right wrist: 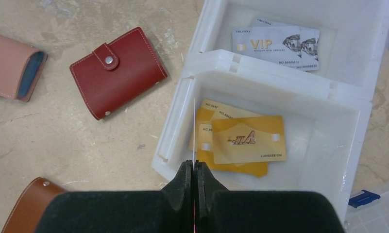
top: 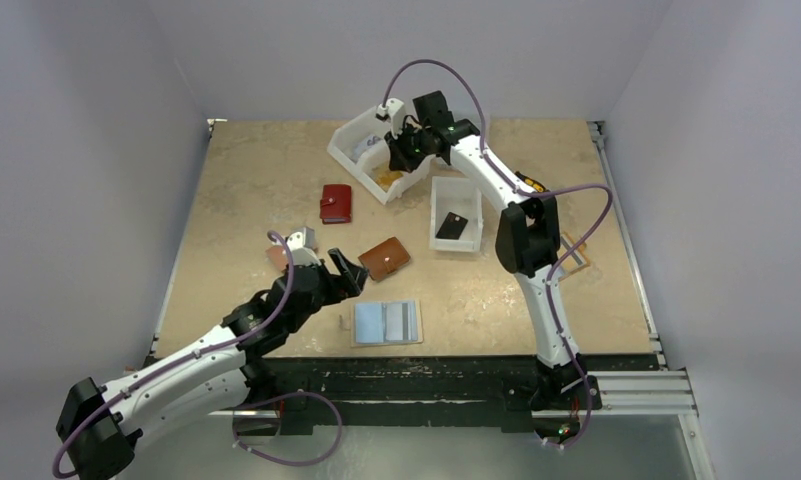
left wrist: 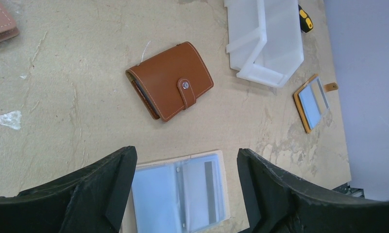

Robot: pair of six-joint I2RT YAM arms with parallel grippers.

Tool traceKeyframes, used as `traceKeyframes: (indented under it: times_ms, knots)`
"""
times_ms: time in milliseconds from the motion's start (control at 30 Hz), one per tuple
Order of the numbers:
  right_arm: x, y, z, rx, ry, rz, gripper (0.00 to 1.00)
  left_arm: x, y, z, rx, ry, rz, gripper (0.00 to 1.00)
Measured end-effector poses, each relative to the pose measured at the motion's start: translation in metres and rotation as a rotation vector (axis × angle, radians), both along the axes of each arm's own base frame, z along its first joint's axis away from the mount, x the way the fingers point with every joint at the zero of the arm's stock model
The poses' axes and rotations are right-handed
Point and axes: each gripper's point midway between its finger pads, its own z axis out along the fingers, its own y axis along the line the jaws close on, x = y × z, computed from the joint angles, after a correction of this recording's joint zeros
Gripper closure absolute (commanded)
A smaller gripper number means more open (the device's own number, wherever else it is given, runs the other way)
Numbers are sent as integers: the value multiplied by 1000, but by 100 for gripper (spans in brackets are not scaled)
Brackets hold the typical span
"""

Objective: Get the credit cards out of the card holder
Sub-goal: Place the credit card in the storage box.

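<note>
- Scuffed beige tabletop (top: 236,180), closed in by pale walls (top: 96,100) on three sides.
- Left gripper (left wrist: 186,162): fingers spread wide with nothing between them. It hangs over the far edge of the open card holder (left wrist: 224,179).
- That holder lies flat near the table's front edge with its clear sleeves facing up. Light blue cards (left wrist: 156,194) sit in the sleeves, with a striped card (left wrist: 207,187) in the right-hand page.
- Brown wallet (left wrist: 170,80), strap snapped shut, lies just beyond the holder and apart from it.
- Right gripper (right wrist: 194,167): tips pressed together on a thin pale sliver, which reads as an edge-on card (right wrist: 194,128) pinched upright.
- It hovers above the near compartment of the white bin (right wrist: 279,87) at the back of the table.
- Gold cards (right wrist: 248,141) lie overlapping and flat in that compartment. Silver VIP cards (right wrist: 275,43) are in the compartment next to it.
- Red wallet (right wrist: 117,70), snapped shut, lies on the table beside the bin without touching it.
- Pink wallet (right wrist: 10,65) lies further out, with blue showing at its open end.
- Clear box (top: 456,183) stands near the right arm's elbow, with a black card (top: 451,227) flat inside.
- Orange-rimmed holder (left wrist: 309,102) lies open near the table's right edge.
</note>
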Motion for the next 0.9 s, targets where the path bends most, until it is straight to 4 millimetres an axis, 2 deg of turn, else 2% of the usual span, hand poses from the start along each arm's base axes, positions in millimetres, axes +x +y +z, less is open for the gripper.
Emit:
traceKeyframes:
  times_ms: [267, 367, 433, 533, 600, 700, 900]
  knots:
    - [4, 4, -3, -2, -11, -2, 98, 0, 0, -5, 13, 11, 0, 19]
    - [5, 8, -5, -4, -16, 0, 93, 0, 0, -5, 14, 11, 1, 19]
    - [7, 9, -9, -10, -20, -5, 93, 0, 0, -4, 13, 10, 1, 19]
    - [11, 7, -16, -36, -28, -33, 60, 0, 0, -4, 12, 9, 2, 19]
    - [21, 0, -22, -75, -53, -86, 48, 0, 0, -4, 13, 10, 2, 19]
    - [40, -14, -22, -135, -120, -181, 41, -1, 1, -5, 17, 14, 2, 19]
    - [59, -35, -12, -179, -189, -285, 41, -2, 3, 1, -1, -1, 3, 19]
